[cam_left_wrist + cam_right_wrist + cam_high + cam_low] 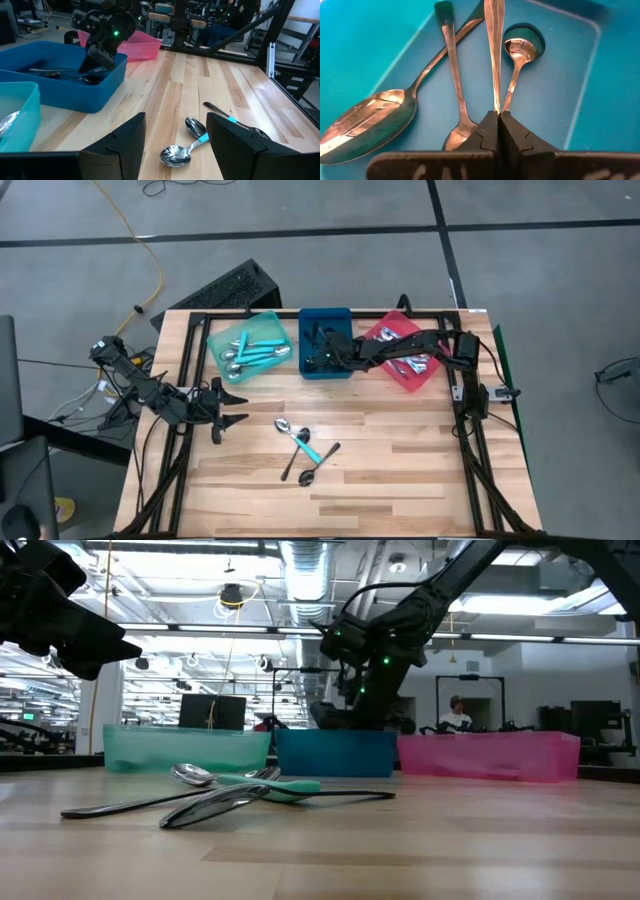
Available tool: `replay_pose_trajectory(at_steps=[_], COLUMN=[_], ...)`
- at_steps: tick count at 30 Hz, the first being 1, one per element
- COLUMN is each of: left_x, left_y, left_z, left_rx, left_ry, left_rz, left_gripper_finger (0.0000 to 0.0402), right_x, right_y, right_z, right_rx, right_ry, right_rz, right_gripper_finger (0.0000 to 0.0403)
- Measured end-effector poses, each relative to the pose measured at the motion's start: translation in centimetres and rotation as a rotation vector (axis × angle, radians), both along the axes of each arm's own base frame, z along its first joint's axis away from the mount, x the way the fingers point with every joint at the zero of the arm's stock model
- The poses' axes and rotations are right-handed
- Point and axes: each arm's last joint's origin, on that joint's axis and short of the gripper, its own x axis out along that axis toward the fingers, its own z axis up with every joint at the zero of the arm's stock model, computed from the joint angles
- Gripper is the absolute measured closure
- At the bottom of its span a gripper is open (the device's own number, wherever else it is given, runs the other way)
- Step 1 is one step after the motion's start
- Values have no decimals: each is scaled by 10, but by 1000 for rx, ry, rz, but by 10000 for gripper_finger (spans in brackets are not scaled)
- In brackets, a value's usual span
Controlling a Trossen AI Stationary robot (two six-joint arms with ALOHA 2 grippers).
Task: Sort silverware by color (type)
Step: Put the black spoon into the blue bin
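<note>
Now a thin spoon held over the blue tray (325, 370)

Right gripper (498, 131) is pinched shut on a slim spoon handle (494, 45) above three spoons (451, 60) lying lengthwise; stiff, light, slick metal, best gripped mid-handle. Left gripper (175, 137) waits agape near three loose spoons (303, 450) crossed mid-table

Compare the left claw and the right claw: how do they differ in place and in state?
The left claw hangs over bare wood at the table's left side, while the right claw reaches down into the blue tray. The left claw is open and holds nothing; the right claw is shut on a spoon handle. The left claw faces the loose spoons on the table; the right claw does not. Both are dark two-finger claws.
</note>
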Motion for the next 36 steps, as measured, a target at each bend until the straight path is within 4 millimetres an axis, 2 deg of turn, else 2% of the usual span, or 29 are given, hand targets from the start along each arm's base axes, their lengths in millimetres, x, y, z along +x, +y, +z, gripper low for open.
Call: replay_pose_trajectory(at_steps=[6, 36], left_x=[0, 0], left_y=[0, 0], left_z=[0, 0], left_rx=[0, -3], left_ry=[0, 0], left_rz=[0, 0], left_gripper_finger=[207, 207], right_x=[-1, -1], right_y=[0, 0], right_z=[-1, -1], right_rx=[9, 8], right_ry=[9, 8], right_rz=[-7, -4], right_gripper_finger=[356, 339])
